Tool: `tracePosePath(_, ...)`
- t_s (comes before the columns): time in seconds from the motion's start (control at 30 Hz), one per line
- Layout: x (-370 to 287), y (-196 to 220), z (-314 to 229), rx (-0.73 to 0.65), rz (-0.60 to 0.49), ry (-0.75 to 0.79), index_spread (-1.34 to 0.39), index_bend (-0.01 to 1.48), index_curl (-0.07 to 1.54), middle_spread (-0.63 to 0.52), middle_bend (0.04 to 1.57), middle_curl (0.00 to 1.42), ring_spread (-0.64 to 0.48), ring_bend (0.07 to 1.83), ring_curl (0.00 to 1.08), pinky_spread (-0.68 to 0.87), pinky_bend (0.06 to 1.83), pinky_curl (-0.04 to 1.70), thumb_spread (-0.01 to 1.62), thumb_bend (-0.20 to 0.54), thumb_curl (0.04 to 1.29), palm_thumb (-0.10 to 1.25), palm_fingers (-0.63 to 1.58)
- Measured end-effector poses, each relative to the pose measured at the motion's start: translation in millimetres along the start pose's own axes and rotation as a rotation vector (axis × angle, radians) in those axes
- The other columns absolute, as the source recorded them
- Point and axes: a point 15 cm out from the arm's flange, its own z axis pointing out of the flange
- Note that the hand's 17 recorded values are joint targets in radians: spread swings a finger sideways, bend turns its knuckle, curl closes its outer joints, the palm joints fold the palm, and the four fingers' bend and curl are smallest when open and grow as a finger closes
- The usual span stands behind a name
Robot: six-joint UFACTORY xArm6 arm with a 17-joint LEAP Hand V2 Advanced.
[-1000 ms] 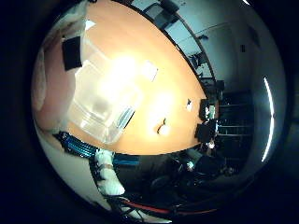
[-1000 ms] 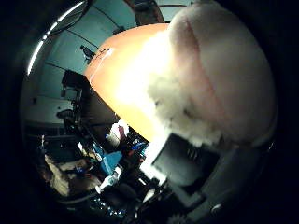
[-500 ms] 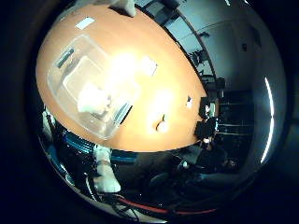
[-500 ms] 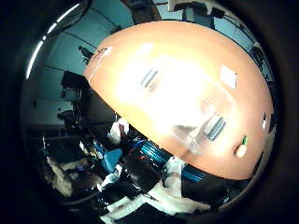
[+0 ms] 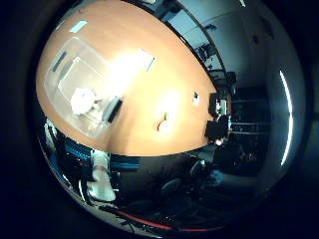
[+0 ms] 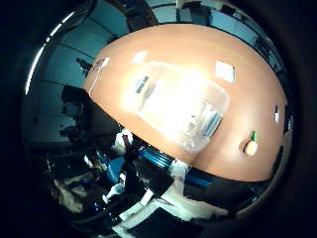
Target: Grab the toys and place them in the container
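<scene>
A clear plastic container (image 5: 72,62) stands on the orange oval table (image 5: 174,85). A pale plush toy (image 5: 82,100) lies inside it, in the right little finger side palm view. A small orange toy with a green tip (image 6: 250,146) lies on the table away from the container, in the right thumb side palm view.
White cards (image 5: 147,60) (image 6: 225,70) lie on the table near the container. A dark flat item (image 6: 142,85) lies inside the container. Chairs and blue crates (image 6: 158,164) line the table's edge, with office furniture beyond.
A second ago the plush toy filled the thumb side view, held close to the palm. It has been let go and lies in the container. The camera has risen away from the table.
</scene>
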Motion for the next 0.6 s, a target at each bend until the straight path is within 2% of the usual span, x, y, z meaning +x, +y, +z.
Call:
tracePosePath(0.3, 141, 67, 27, -0.052, 0.176, 0.064, -0.41, 0.16, 0.26, -0.03, 0.25, 0.34, 0.16, 0.47, 0.23, 0.48, 0.57, 0.35, 1.04, -0.025, 0.26, 0.34, 0.21)
tracePosePath(0.6, 249, 117, 89, -0.118, 0.304, 0.085, -0.41, 0.16, 0.26, -0.03, 0.25, 0.34, 0.15, 0.46, 0.22, 0.47, 0.56, 0.31, 1.04, -0.023, 0.26, 0.34, 0.21)
